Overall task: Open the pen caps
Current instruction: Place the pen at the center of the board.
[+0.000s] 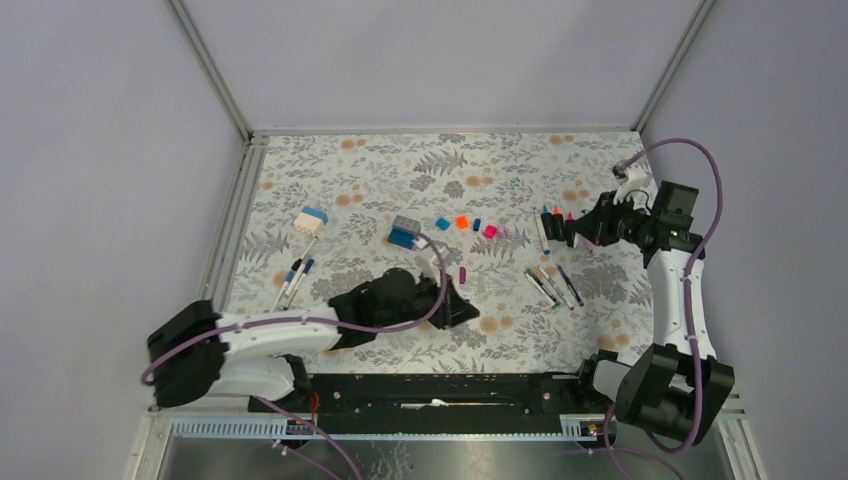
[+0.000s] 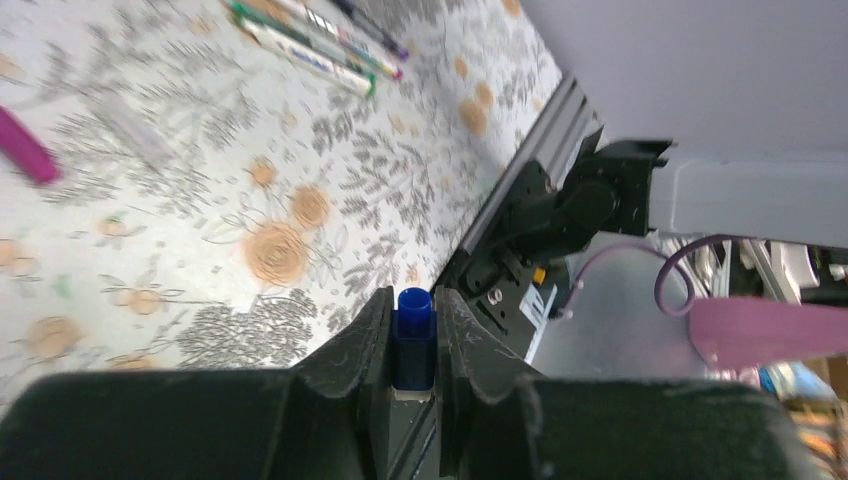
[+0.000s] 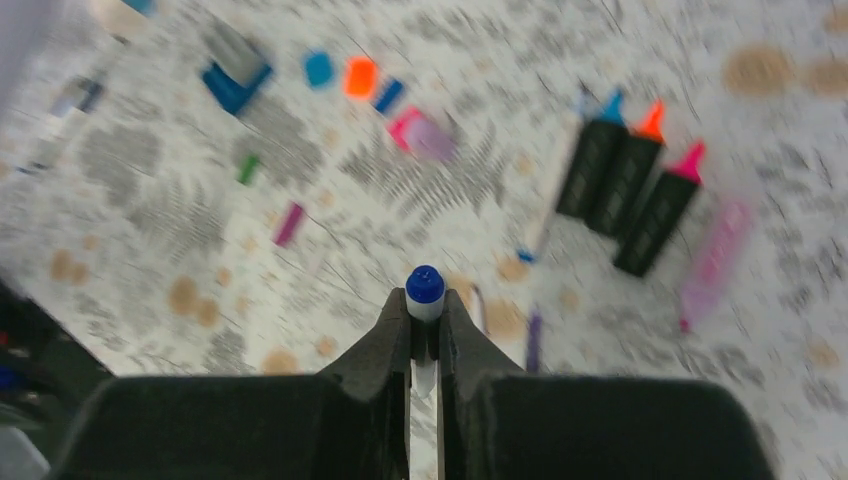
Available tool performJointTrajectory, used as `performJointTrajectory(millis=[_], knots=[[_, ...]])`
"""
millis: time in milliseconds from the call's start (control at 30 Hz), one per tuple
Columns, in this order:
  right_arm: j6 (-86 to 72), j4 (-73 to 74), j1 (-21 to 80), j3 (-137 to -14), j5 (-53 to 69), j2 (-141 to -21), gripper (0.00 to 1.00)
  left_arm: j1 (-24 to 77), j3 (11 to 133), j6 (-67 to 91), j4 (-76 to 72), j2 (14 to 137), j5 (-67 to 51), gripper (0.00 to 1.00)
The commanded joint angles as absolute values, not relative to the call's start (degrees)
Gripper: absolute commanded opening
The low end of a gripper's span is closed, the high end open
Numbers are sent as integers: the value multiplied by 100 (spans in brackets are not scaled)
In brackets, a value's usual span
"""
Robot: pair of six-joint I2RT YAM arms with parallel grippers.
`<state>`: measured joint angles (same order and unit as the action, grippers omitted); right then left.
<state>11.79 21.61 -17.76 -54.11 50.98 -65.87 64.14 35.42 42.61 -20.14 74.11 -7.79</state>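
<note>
Toward 6 o'clock the left gripper (image 2: pixel 414 312) clamped a blue cap (image 2: pixel 413 345); toward 3, the right gripper (image 3: pixel 425 308) pinched a blue-tipped pen (image 3: pixel 425 284)

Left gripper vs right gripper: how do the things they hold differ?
The left gripper is shut on a stubby blue cap. The right gripper is shut on a slim white pen with a rounded blue end. The cap fills a wider gap than the pen does. Shared: each item pokes out of its gripper, blue end first.
</note>
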Motion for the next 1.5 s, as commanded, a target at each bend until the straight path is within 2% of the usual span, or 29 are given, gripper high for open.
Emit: performJointTrajectory(millis=[0, 167, 367, 767, 867, 1067, 1200, 1467], knots=[[3550, 3871, -2084, -5423, 3745, -6777, 3, 6408, 3043, 3813, -2158, 6207, 501, 0], [4628, 4459, -2258, -5662, 2908, -7456, 6, 6377, 2607, 3552, -1973, 5062, 1082, 0], [5008, 4464, -2259, -5507, 2766, -8288, 8, 6363, 2287, 3413, -1924, 4408, 1239, 0], [4594, 4306, -2258, -6028, 2968, -9661, 14, 6363, 2310, 3173, -2045, 4662, 1131, 0], [4512, 4299, -2250, -6097, 3025, -9883, 18, 6361, 2331, 3153, -2113, 4768, 1042, 0], [4406, 4291, -2250, -6084, 3112, -10056, 28, 6354, 2261, 3297, -2464, 5076, 866, 0], [4313, 4272, -2249, -6084, 3163, -9904, 38, 6354, 2369, 3384, -2600, 5442, 703, 0], [3961, 4379, -2257, -6100, 3473, -8820, 42, 6359, 2925, 3644, -2386, 6420, 401, 0]])
